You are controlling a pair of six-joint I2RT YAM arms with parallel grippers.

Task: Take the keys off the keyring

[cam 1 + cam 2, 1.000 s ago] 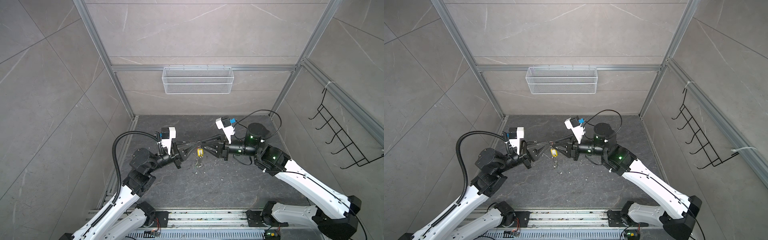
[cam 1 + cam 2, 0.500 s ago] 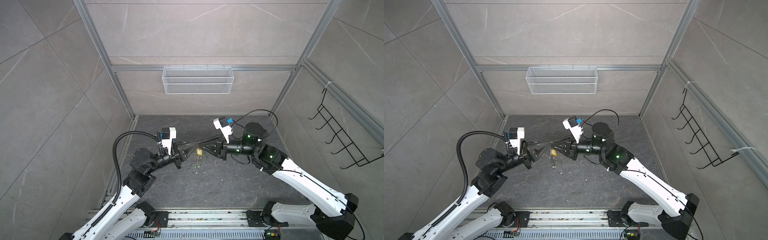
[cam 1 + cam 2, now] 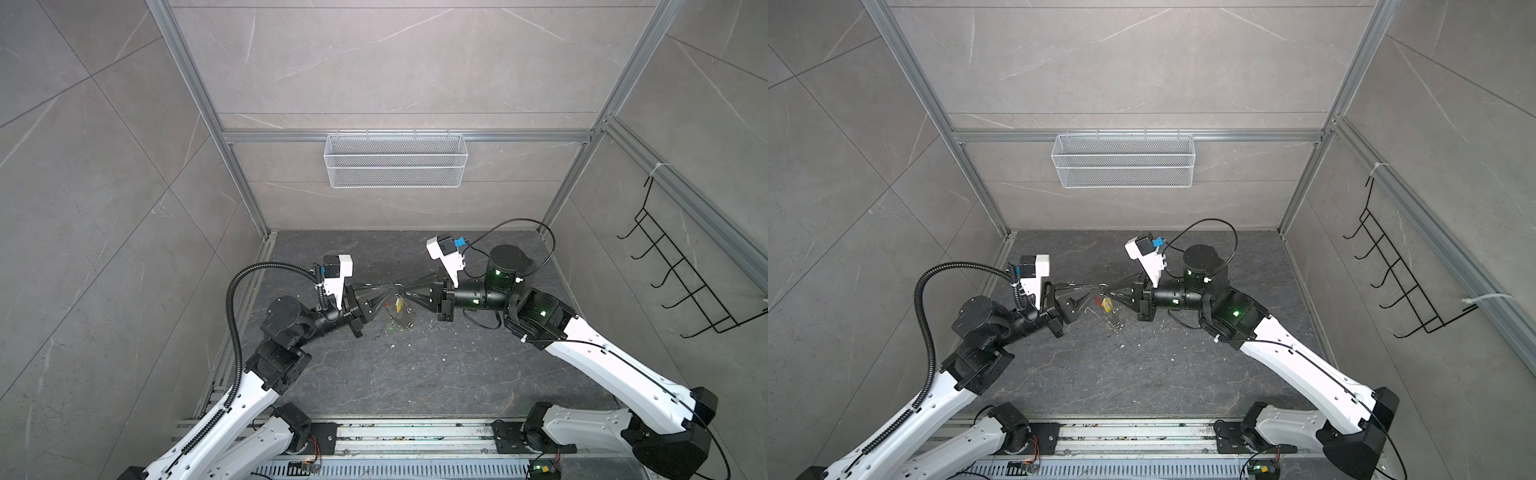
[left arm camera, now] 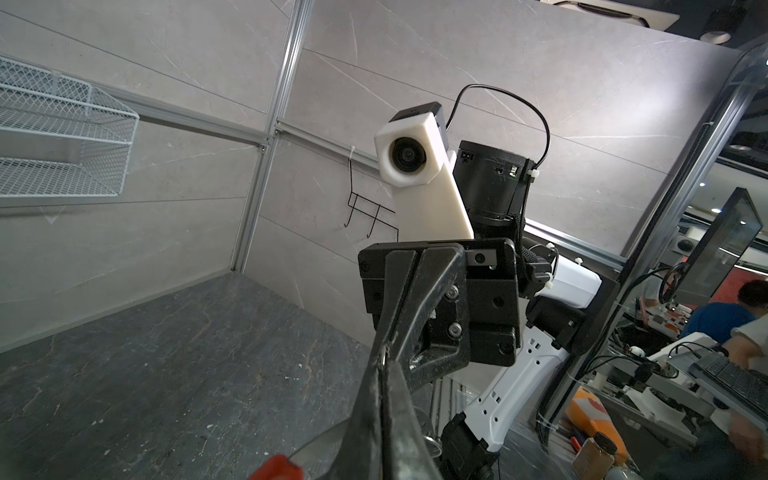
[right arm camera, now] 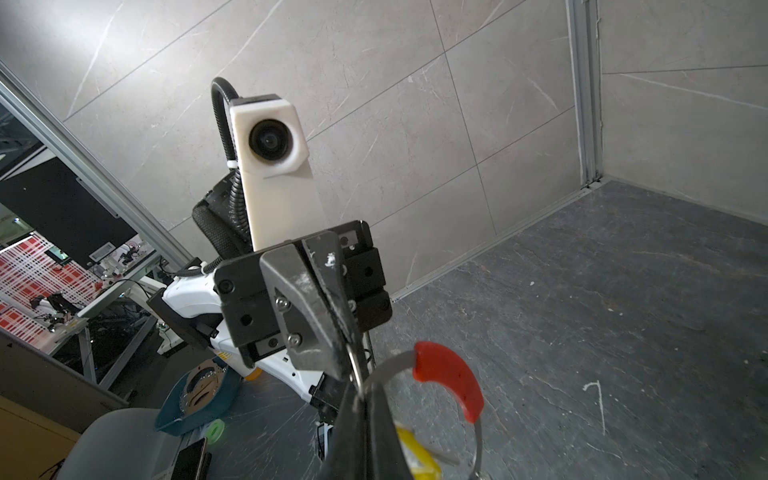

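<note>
Two robot arms reach toward each other over the middle of the dark stone table (image 3: 415, 374). Their tips meet in the air roughly midway between its left and right edges. The left claw (image 3: 390, 289) comes in from the left with its fingers pressed together. The right claw (image 3: 405, 290) comes in from the right, pinched fully closed. Both grip the keyring (image 5: 392, 361), a thin grey wire hoop, at almost the same spot on its upper arc, with the two sets of tips nearly touching. The hoop hangs down from that pinch, clear of the table. A red sleeve (image 5: 451, 376) covers one curved stretch of the wire just beside the grip. Lower on the hoop dangles a yellow-tagged key (image 5: 415, 455); its metal blade is too blurred to make out. In the right wrist view a small silver loop (image 5: 354, 365) sits right at the left claw's tips. A white wire basket (image 3: 395, 166) hangs on the back wall, well apart from the arms.
</note>
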